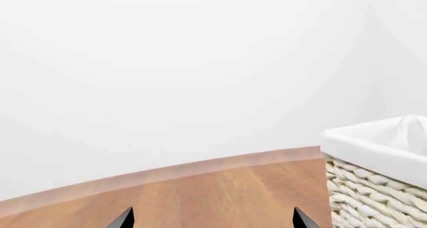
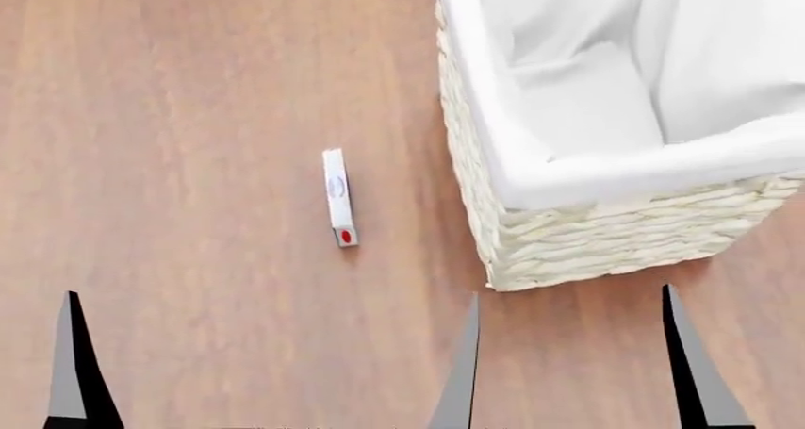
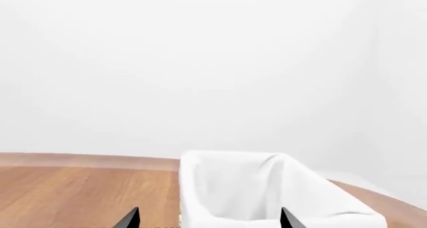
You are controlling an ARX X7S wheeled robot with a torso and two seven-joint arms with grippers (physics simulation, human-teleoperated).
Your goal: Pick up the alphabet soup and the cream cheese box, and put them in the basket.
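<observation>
from my head camera the cream cheese box (image 2: 338,197) stood on its thin edge on the wooden counter (image 2: 188,118), near the middle of the picture, its red dot at the end toward me. the basket (image 2: 553,222) sat at about two o'clock from it, close by but not touching, its white liner (image 2: 591,108) folded over the rim and nothing visible inside the part i could see. i saw no soup can in any view.

the left pincer (image 2: 267,368) showed only as one dark fingertip at the bottom left of the head picture, with the box beyond it to the right. the right pincer (image 2: 689,372) showed both tips there, just short of the basket's near wall. on the right wrist camera its two tips (image 3: 127,219) stood wide apart with the basket straight ahead. on the left wrist camera both tips (image 1: 123,219) were wide too, holding nothing, with a basket corner (image 1: 373,188) off to one side.
</observation>
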